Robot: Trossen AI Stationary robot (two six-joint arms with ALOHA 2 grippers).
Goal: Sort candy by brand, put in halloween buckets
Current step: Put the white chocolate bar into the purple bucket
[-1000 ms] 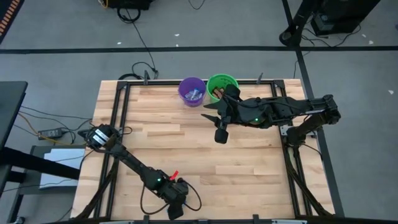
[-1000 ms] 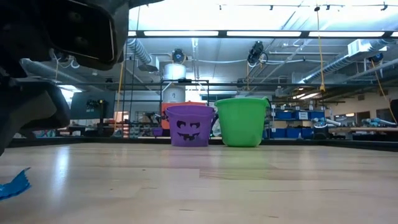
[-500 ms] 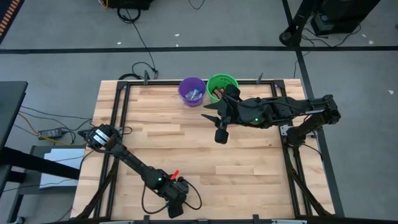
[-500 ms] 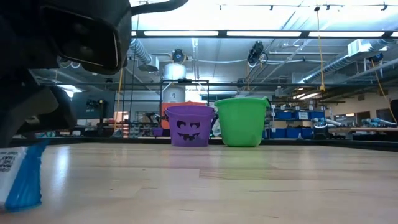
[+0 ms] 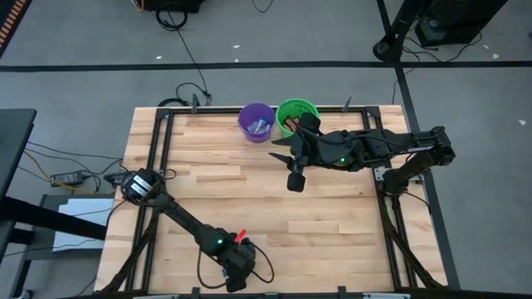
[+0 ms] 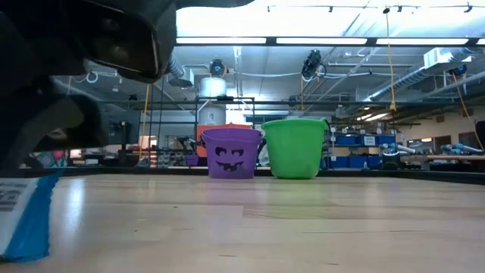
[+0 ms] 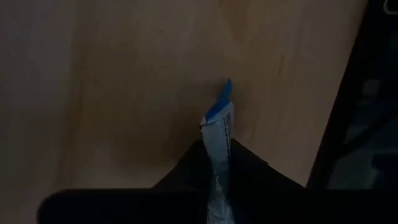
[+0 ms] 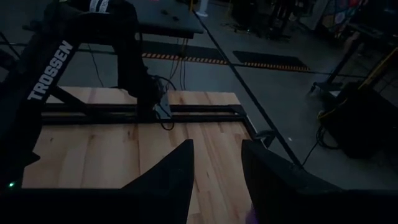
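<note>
My left gripper (image 5: 237, 270) is at the table's near edge, shut on a blue-and-white candy (image 7: 219, 127), which shows at the left of the low view as an upright blue-and-white candy (image 6: 23, 220). The purple bucket (image 5: 257, 121) and the green bucket (image 5: 296, 112) stand side by side on their bases at the far edge. The purple one holds blue-and-white candy (image 5: 258, 126); something dark lies in the green one. My right gripper (image 8: 217, 168) hangs open, high above the table beside the green bucket. My left gripper pinches the candy's white middle (image 7: 217, 155) between its two fingers, coming steeply from above. The candy stands on its long edge between the fingers, its blue crimped end (image 7: 224, 93) sticking out sideways over the table. Whether that end touches the wood I cannot tell.
In the low view the purple bucket (image 6: 231, 152) and the green bucket (image 6: 295, 148) stand far off across bare wood. A black frame rail (image 7: 348, 124) runs along the table's edge close to my left gripper. My right arm (image 5: 374, 148) reaches in from the right.
My left gripper has taken hold of the blue-and-white candy. The candy lay flat on the table a second ago and now stands on its long edge between the fingers. My right arm has kept still.
</note>
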